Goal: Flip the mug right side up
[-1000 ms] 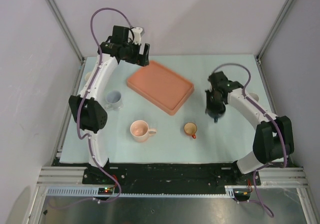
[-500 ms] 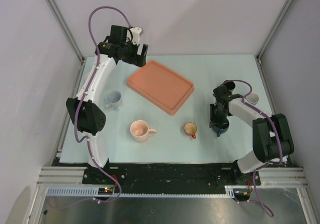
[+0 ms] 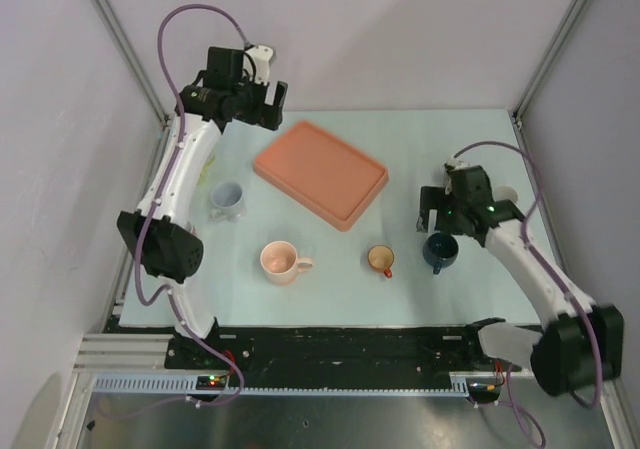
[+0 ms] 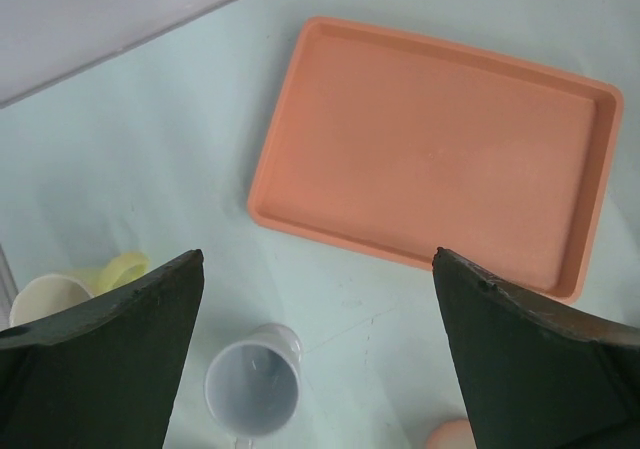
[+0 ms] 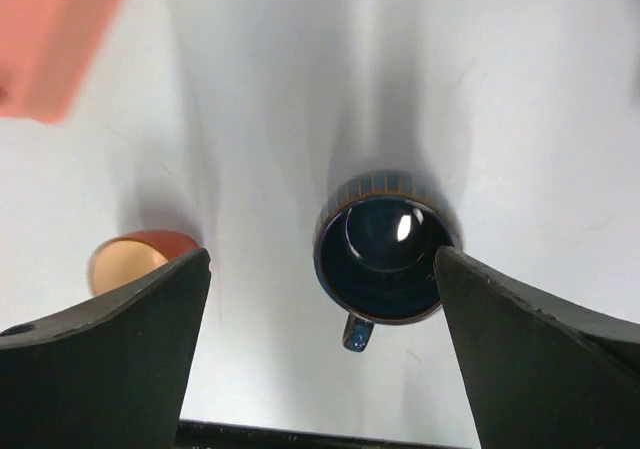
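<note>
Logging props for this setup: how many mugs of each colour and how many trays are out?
Dark blue mug: 1
Pink mug: 1
Orange mug: 1
Pale grey mug: 1
Cream mug: 1
White mug, partly hidden: 1
Black mug, partly hidden: 1
Tray: 1
Total: 8. The yellow part on the cream mug is its handle, not counted.

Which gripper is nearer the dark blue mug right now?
Right. The right gripper hangs open directly over the dark blue mug; the left gripper is far away, beyond the orange tray.
</note>
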### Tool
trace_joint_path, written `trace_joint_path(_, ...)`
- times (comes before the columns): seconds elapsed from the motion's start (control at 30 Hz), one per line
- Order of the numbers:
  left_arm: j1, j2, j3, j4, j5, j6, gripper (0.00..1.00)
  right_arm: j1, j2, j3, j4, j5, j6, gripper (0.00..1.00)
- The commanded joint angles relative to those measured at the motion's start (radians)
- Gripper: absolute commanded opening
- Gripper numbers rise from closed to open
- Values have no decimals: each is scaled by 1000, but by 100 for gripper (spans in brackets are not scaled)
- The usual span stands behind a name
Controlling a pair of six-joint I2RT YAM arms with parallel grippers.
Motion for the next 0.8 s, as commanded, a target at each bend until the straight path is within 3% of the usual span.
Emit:
trace_joint_path(0.0, -1, -200, -96, 19, -58, 0, 100, -3, -231, -1, 198, 89, -114, 99)
trace_joint_path(0.13, 21, -449, -384, 95, -118, 73, 100, -24, -352, -98, 413, 60, -171, 99)
trace_joint_path(0.23, 41, -668, -684, 159, -197, 171, 100, -22, -370, -130, 438, 41, -147, 99)
trace_joint_path(0.33, 99, -908, -929, 232, -242, 205, 100, -17, -389, -179, 424, 136, -61, 100)
trace_joint_path(0.43, 168, -1210, -1225, 396, -225, 213, 100, -12, -452, -294, 441, 178, -10, 99)
trace_joint_path(0.57, 180, -1542, -1593, 648, -238, 191, 100, -8, -551, -423, 484, 152, 24, 99)
trace_joint_path(0.67, 180, -1637, -1740, 707, -277, 127, 100, -3, -611, -491, 498, 177, 39, 99)
trace_joint_path(0.77, 181, -1631, -1801, 743, -303, 75, 100, -3, -671, -553, 504, 223, 53, 99)
